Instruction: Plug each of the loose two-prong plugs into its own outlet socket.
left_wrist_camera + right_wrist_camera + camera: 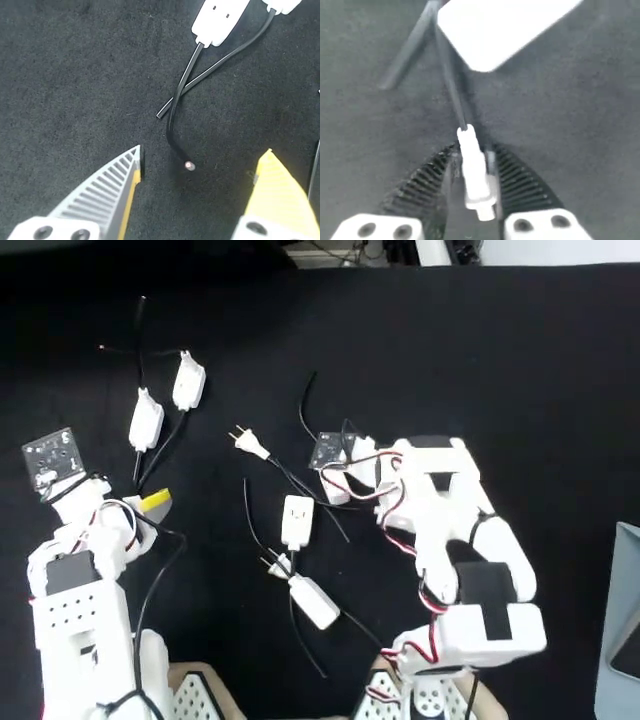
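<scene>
My right gripper [472, 150] is shut on a small white two-prong plug [476, 175], whose black cord runs ahead past a white outlet socket [505, 30] lying on the black cloth. The right arm [430, 490] stands right of centre, with that socket [297, 520] to its left. A loose plug [250, 445] lies farther back. Another plug [277, 564] lies at the end of a third socket [315, 602]. My left gripper [202, 155] is open over bare cloth, near two black cord ends [175, 125]. Two more sockets [220, 15] lie beyond it, at the back left [146, 420].
Black cords [300, 485] cross the middle of the table between the sockets and the right arm. A grey object [622, 620] stands at the right edge. The cloth is bare at the back right.
</scene>
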